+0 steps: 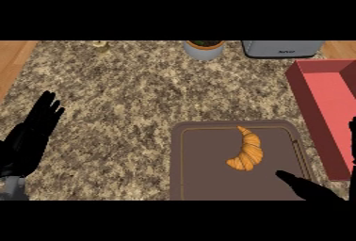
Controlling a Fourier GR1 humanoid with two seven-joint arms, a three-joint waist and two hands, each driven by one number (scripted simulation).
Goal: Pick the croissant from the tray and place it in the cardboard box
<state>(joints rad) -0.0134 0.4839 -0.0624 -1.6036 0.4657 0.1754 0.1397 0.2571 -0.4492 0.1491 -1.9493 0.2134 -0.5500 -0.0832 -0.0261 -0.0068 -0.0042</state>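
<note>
While the croissant [247,152] lies on the brown tray [201,179], the right hand [309,189] hovers just beside it, fingers open. The red box [327,108] sits right of the tray. The left hand [31,134] rests spread at the left edge.

A croissant [246,153] lies on the brown tray [201,179], beside a red box [327,101]. The right hand [306,188] hovers over the tray's corner; the left hand [31,134] rests open at the left edge.

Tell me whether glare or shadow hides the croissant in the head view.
Head view: no glare; the croissant shows bright and whole on the dark tray, lit evenly. The black right hand is cut by the lower edge and hard to read; the box runs past the right edge.
</note>
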